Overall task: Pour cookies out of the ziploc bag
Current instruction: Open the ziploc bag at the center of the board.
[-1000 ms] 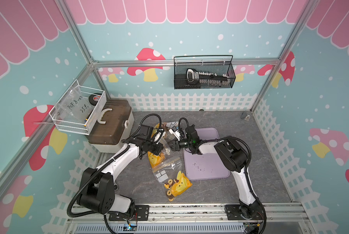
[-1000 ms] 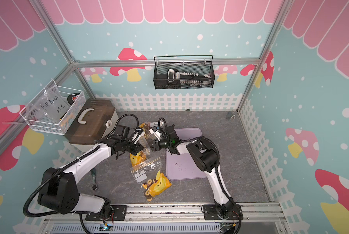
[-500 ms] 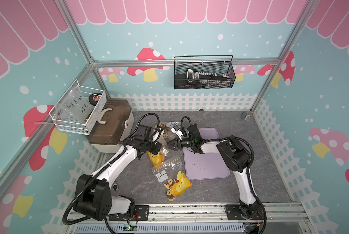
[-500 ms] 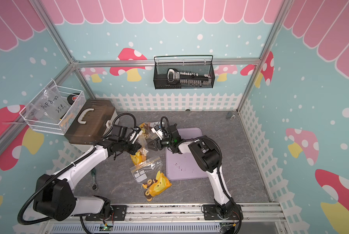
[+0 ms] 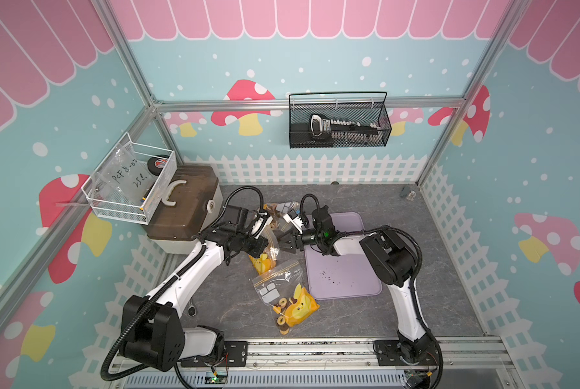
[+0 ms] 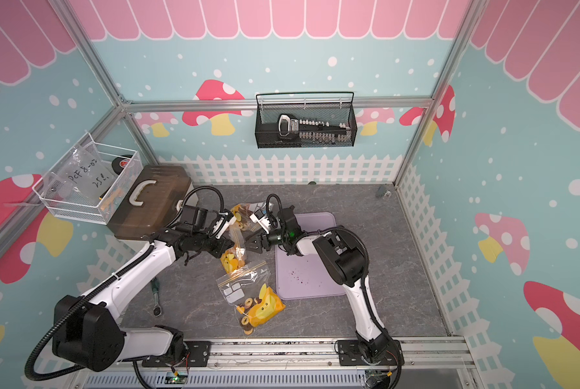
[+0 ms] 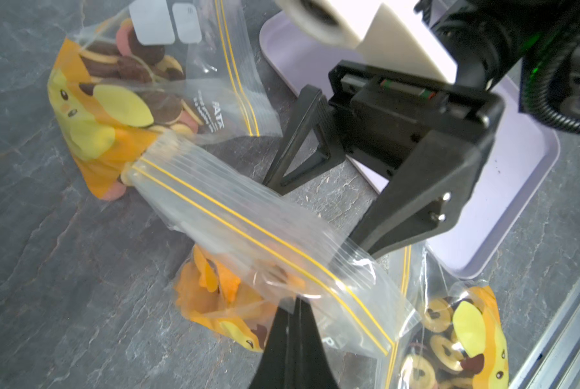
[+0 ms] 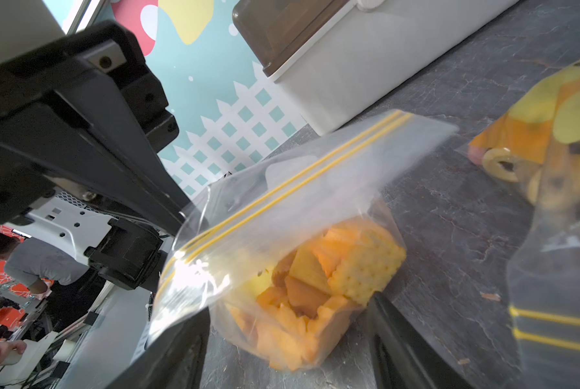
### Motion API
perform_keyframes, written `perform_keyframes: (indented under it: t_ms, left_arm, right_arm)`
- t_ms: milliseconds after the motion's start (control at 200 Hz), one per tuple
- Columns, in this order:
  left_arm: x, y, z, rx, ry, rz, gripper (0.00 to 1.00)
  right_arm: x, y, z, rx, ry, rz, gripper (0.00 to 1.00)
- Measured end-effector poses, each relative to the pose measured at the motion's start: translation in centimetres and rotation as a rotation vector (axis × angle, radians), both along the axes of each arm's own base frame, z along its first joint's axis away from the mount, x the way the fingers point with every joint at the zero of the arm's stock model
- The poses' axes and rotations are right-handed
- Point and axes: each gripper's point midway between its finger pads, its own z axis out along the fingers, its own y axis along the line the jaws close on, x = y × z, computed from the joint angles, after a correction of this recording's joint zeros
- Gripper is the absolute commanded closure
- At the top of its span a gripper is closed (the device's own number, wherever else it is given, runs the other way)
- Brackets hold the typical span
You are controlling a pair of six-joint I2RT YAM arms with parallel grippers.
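The place is a robotics lab, and this part of it is a test cell dressed up as a play scene. An aluminium frame point(image 5: 309, 102) boxes in a small slate-look floor point(image 5: 450, 256). The wall panels carry printed mushrooms point(image 5: 245, 101) and a white picket fence point(image 5: 315, 168). A left arm point(image 5: 187, 272) and a right arm point(image 5: 405, 303) are bolted to a metal rail point(image 5: 315, 350) along the near edge. A black wire basket point(image 5: 339, 141) holding a tool set hangs on the far wall. In the right wrist view a person point(image 8: 36, 266) in a grey shirt is seen among cluttered benches outside the cell.
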Motion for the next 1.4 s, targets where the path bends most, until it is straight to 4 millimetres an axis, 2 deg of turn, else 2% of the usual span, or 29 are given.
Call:
perform_keyframes:
  t_ms: [155, 310, 400, 560, 946, 1051, 1191, 1396]
  left_arm:
    - [1.2, -1.5, 0.7, -0.029, 0.001, -0.063, 1.00]
    - [1.1, -2.7, 0.7, -0.053, -0.002, -0.120, 1.00]
    - [1.2, -2.8, 0.4, -0.062, -0.017, -0.126, 1.00]
    - [0.6, -2.8, -1.6, -0.070, 0.001, -0.132, 1.00]
    - [0.9, -2.9, -2.6, -0.086, -0.018, -0.133, 1.00]
    - [1.0, -2.8, -3.3, -0.090, 0.000, -0.127, 1.00]
    - [1.1, -2.5, -4.1, -0.092, 0.022, -0.117, 1.00]
    - [1.6, -2.6, -3.9, -0.107, 0.005, -0.112, 1.00]
  right_arm:
    - [-0.4, -0.6, -0.7, -0.010, -0.015, -0.023, 0.30]
    - [-0.6, -1.6, -0.2, -0.001, -0.038, -0.066, 0.32]
    - [-0.3, -2.0, 0.6, 0.013, -0.059, -0.095, 0.32]
    - [0.6, -2.4, 1.9, 0.028, -0.092, -0.142, 0.34]
    - [1.5, -1.8, 2.1, -0.005, -0.090, -0.167, 0.42]
    - [1.5, -1.6, 1.6, -0.043, -0.082, -0.180, 0.43]
    - [1.1, -1.4, 1.2, -0.136, -0.106, -0.203, 0.43]
    - [-1.0, -0.9, 3.6, -0.204, -0.189, -0.209, 0.42]
